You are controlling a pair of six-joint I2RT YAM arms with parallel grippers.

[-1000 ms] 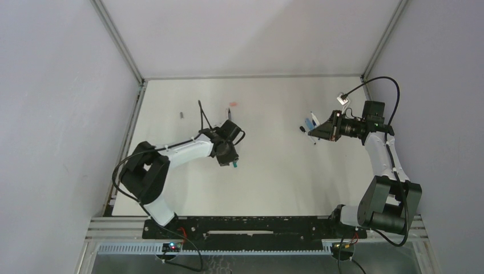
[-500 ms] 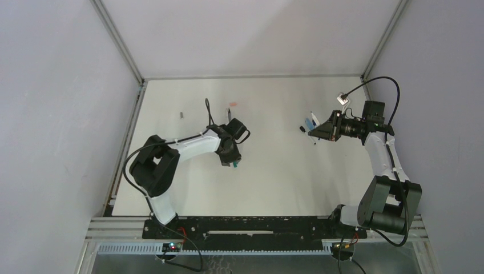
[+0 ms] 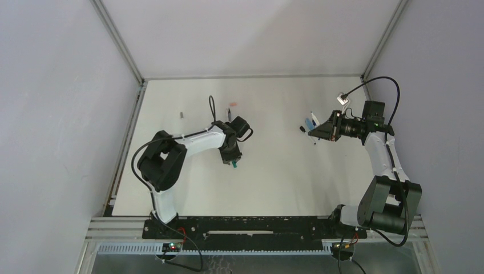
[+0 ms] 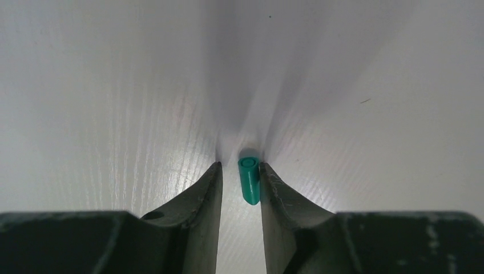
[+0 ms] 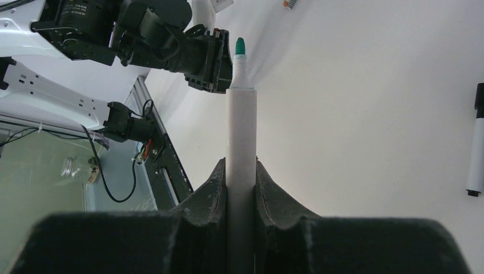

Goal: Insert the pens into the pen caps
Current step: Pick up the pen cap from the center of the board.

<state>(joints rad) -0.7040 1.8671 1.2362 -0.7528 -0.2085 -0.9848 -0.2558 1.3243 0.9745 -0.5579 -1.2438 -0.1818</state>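
A teal pen cap [image 4: 249, 181] lies on the white table between my left gripper's [image 4: 240, 166] fingers. It touches the right finger, and a gap remains on the left side, so the jaws stand open. From above, the left gripper [image 3: 230, 155] points down over the cap [image 3: 233, 165]. My right gripper [image 5: 241, 165] is shut on a white pen [image 5: 241, 125] with a green tip and holds it above the table, pointing left [image 3: 317, 132]. More pens [image 3: 311, 121] lie just beyond it.
A black cap [image 3: 301, 129] is on the end of one of the white pens. A salmon cap [image 3: 232, 104] and a grey cap [image 3: 181, 115] lie at the back left. A white pen with black ends [image 5: 475, 148] lies at the right of the right wrist view.
The left arm's elbow and wrist have swung a little to the right while the gripper stays down over the teal cap. The right arm and its pen have not moved.
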